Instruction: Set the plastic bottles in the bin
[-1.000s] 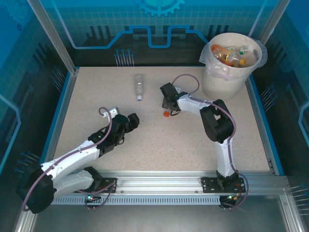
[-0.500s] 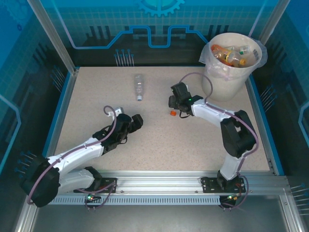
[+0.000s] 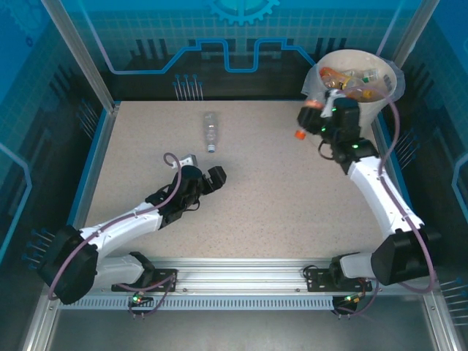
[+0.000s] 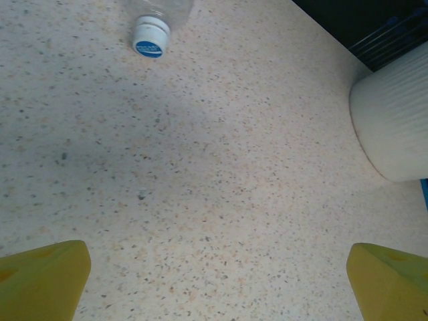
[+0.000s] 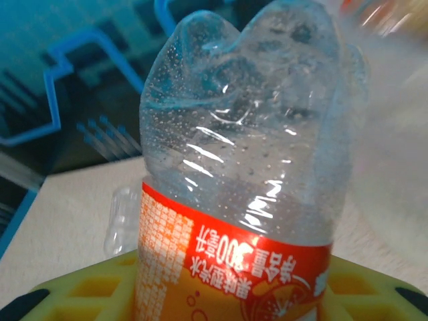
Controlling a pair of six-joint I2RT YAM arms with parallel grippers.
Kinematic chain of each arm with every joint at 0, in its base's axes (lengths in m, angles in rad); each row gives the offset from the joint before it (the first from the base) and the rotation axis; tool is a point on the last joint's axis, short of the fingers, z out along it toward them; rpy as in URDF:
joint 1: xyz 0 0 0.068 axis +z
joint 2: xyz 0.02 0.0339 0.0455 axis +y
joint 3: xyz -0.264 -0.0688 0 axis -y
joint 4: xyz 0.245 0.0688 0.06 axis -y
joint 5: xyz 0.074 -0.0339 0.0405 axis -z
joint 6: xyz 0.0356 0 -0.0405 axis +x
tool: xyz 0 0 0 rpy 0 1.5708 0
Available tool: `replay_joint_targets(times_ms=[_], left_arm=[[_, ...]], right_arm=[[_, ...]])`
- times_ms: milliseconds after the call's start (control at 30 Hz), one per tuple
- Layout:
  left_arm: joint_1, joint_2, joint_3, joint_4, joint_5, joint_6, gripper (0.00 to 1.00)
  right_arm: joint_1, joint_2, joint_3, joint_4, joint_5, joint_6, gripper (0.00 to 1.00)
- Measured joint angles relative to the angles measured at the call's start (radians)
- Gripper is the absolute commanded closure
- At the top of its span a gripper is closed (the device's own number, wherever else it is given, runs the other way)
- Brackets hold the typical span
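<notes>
Speckled table [image 3: 256, 212] lies under both arms. Right gripper [image 3: 313, 117] clenches an orange-capped bottle [image 5: 247, 167] beside the bin [image 3: 373, 110] at far right, more bottles [image 3: 351, 80] inside it. Left gripper [image 4: 217, 277] hangs released, near a clear bottle [image 3: 210, 131] lying farther away, its cap facing near

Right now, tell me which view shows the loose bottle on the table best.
The top external view: the bottle lies whole on the table, cap toward the arms. The left wrist view catches just its cap at the top edge. In the right wrist view a blurred clear shape may be it.
</notes>
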Motion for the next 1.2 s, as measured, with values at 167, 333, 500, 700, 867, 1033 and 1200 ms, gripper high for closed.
replay_joint_targets(times_ms=[167, 333, 500, 700, 867, 1033, 1200], left_arm=[[0.000, 0.016, 0.000, 0.023, 0.026, 0.000, 0.01], [0.000, 0.017, 0.005, 0.026, 0.035, 0.000, 0.01], [0.000, 0.017, 0.010, 0.029, 0.038, 0.004, 0.01], [0.000, 0.023, 0.011, 0.031, 0.038, 0.003, 0.01], [0.015, 0.029, 0.015, 0.027, 0.049, 0.003, 0.01], [0.096, 0.101, 0.117, -0.040, 0.072, 0.032, 0.01], [0.146, 0.196, 0.257, -0.120, 0.071, 0.100, 0.01]], right_arm=[[-0.167, 0.015, 0.149, -0.034, -0.058, 0.006, 0.76], [-0.301, 0.108, 0.298, -0.035, -0.103, 0.089, 0.73], [-0.328, 0.249, 0.421, -0.034, -0.089, 0.237, 0.68], [-0.323, 0.428, 0.564, -0.017, -0.010, 0.473, 0.65], [-0.286, 0.551, 0.708, -0.038, 0.112, 0.576, 0.61], [-0.243, 0.693, 0.935, -0.124, 0.211, 0.612, 0.46], [-0.232, 0.776, 1.073, -0.240, 0.296, 0.648, 0.31]])
